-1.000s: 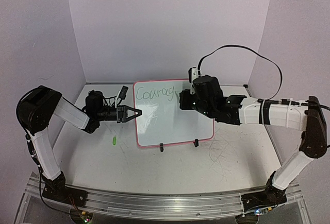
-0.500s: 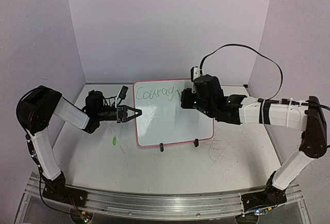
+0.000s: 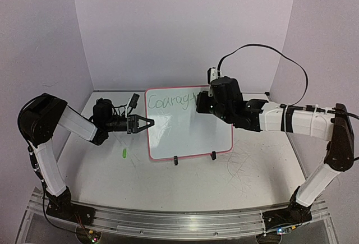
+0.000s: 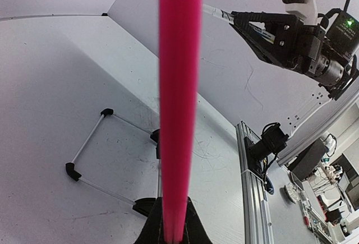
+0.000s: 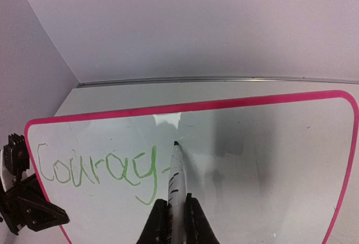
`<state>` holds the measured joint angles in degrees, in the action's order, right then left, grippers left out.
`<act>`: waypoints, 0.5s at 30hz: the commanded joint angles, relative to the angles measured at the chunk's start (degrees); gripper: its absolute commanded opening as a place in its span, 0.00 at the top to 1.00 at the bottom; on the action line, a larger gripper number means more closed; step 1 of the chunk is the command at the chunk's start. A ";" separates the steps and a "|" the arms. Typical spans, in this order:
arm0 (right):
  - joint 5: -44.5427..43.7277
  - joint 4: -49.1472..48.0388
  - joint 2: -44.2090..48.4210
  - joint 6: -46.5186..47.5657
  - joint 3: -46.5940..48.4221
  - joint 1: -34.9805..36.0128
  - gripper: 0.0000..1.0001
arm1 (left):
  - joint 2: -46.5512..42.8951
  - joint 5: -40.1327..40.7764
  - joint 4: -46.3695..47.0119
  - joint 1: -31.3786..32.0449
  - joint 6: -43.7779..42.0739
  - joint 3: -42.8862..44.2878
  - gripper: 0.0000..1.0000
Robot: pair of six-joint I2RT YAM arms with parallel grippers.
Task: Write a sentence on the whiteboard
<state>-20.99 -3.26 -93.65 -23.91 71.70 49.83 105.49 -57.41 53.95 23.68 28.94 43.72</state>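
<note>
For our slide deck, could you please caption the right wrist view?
Right gripper aims a marker at the pink-rimmed whiteboard, beside green writing reading "Courag".

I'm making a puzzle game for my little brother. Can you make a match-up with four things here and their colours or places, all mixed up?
Things:
1. whiteboard rim
2. writing
3. marker
4. cable

Matches:
A. black, looping up in the air
B. pink
C. held between the right fingers
D. green

Pairs: 1-B, 2-D, 3-C, 4-A
</note>
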 commanded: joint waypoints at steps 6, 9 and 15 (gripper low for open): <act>2.53 -0.87 -1.87 -0.56 1.29 -0.21 1.00 | -2.13 0.18 -1.07 -0.38 0.85 0.54 1.00; 2.99 -0.85 -1.25 -1.12 0.29 0.01 1.00 | -2.13 0.23 -1.11 -0.38 0.82 0.53 1.00; 3.24 -0.14 0.07 -2.28 -2.13 0.46 1.00 | -2.12 0.26 -1.07 -0.38 0.76 0.52 1.00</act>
<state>-18.40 -3.58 -94.22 -24.78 71.71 49.96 105.49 -57.36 53.93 23.68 29.34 43.72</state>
